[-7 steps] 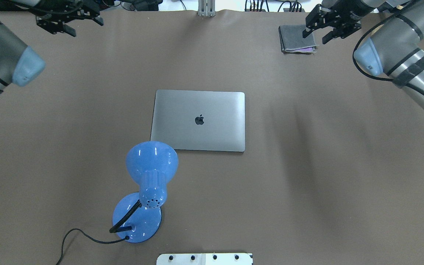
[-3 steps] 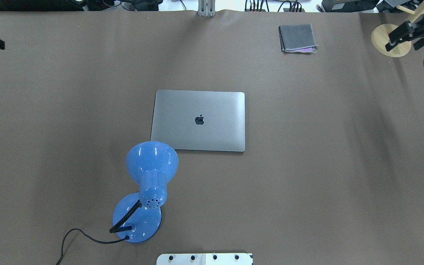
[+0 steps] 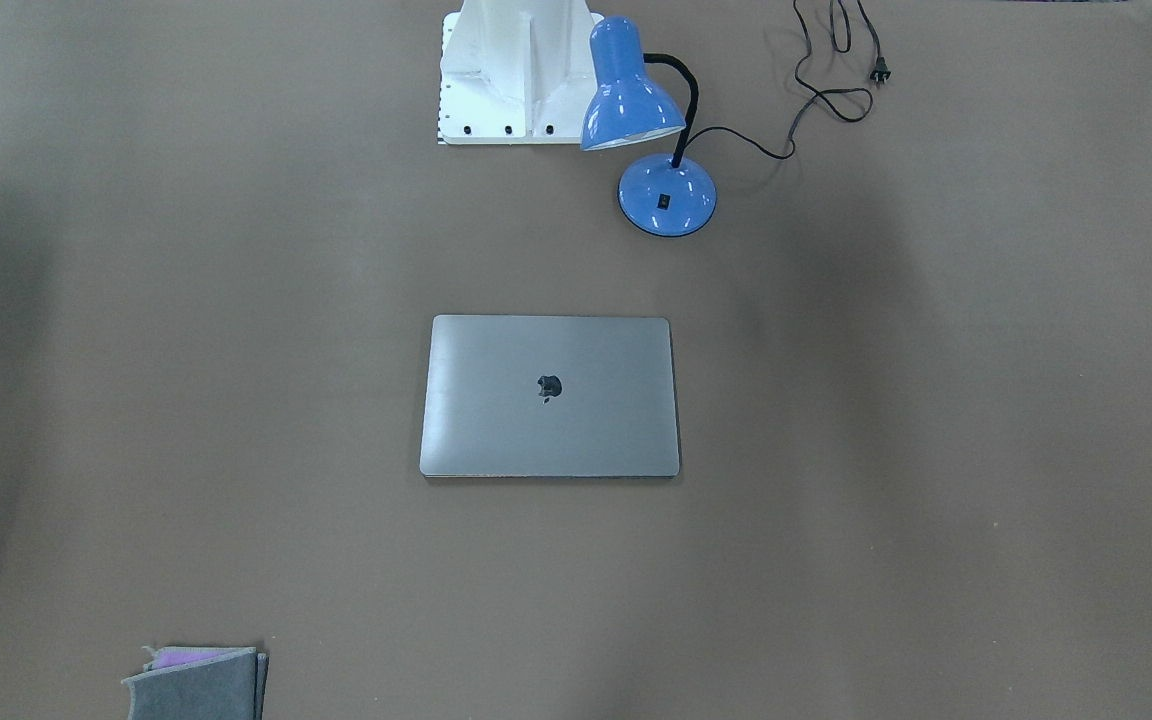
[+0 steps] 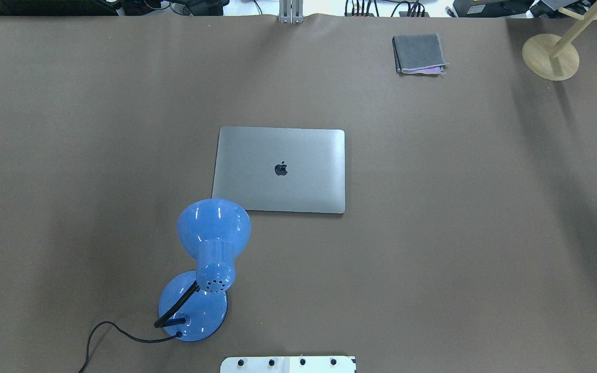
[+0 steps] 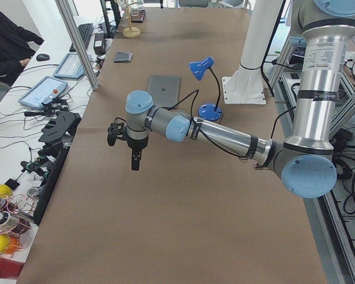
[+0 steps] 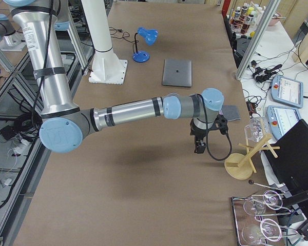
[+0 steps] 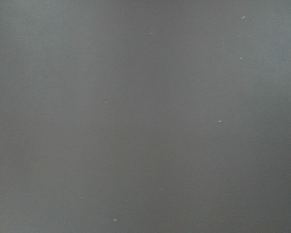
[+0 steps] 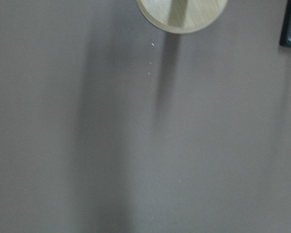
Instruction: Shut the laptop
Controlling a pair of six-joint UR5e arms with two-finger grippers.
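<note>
A slim grey metal laptop (image 4: 279, 170) with an apple logo on its lid is lying shut and flat in the middle of a brown-covered table (image 4: 459, 233), lid facing up. A glossy blue gooseneck desk lamp (image 4: 213, 228) is standing just beside its near left corner, and in the overhead view the shade is overlapping that corner.

A second ago both arms were reaching in over the table's far corners. Now both are gone from the overhead view, swung out toward the table's ends. With the lid down and the arms clear, the task is looking finished.

The left two-finger gripper (image 5: 135, 158) is hanging over bare table, well apart from the laptop. The right two-finger gripper (image 6: 197, 146) is hanging near a pale wooden stand with a round base (image 6: 239, 166). Both are showing only in the side views, and their jaws are wide open.

The left wrist camera is showing only blank, blurred table cover. The right wrist camera is cutting off the stand's base at its top edge. A small folded grey cloth (image 4: 418, 53) is lying at the far right.
</note>
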